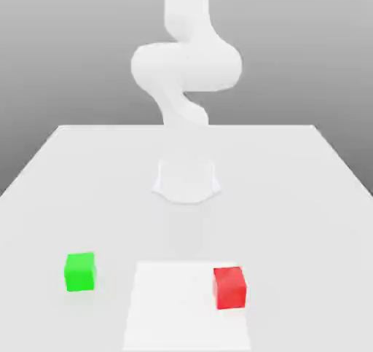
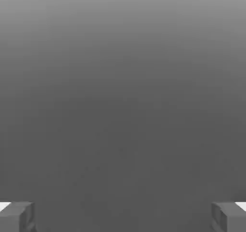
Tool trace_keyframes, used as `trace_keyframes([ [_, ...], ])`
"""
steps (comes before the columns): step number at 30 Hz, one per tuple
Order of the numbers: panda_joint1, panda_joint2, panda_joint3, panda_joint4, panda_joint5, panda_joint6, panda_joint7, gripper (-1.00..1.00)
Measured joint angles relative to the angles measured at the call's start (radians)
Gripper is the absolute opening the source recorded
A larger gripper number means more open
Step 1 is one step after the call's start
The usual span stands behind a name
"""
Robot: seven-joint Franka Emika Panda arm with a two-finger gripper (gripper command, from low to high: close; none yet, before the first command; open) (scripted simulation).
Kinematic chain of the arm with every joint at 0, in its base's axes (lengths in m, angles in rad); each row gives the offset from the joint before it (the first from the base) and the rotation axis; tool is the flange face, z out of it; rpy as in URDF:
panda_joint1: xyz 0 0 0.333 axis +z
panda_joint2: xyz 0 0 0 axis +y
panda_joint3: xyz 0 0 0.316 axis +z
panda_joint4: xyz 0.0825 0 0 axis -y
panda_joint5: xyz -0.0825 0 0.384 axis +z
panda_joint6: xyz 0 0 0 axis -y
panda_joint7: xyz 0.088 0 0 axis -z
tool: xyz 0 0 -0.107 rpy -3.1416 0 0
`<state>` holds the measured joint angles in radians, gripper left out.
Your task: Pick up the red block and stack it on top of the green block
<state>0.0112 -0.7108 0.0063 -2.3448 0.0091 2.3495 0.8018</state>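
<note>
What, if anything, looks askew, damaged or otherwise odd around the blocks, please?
Nothing looks damaged. The one slight oddity: the red block sits across the right edge of the white square in the exterior view, perhaps just its starting place.

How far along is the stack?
Nothing stacked: red block sits at the white patch's edge, green block apart, its top bare. In hand: nothing, gripper open and empty. Left: grasp red, lift, set on green, release.
</note>
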Motion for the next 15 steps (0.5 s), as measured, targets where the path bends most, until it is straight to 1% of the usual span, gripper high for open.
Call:
trace_keyframes([
  [8,0.035,0.298,0.032,-0.148,0.023,0.165,0.012,0.00],
  [15,0.058,0.552,0.070,-0.274,0.020,0.305,0.038,0.00],
])
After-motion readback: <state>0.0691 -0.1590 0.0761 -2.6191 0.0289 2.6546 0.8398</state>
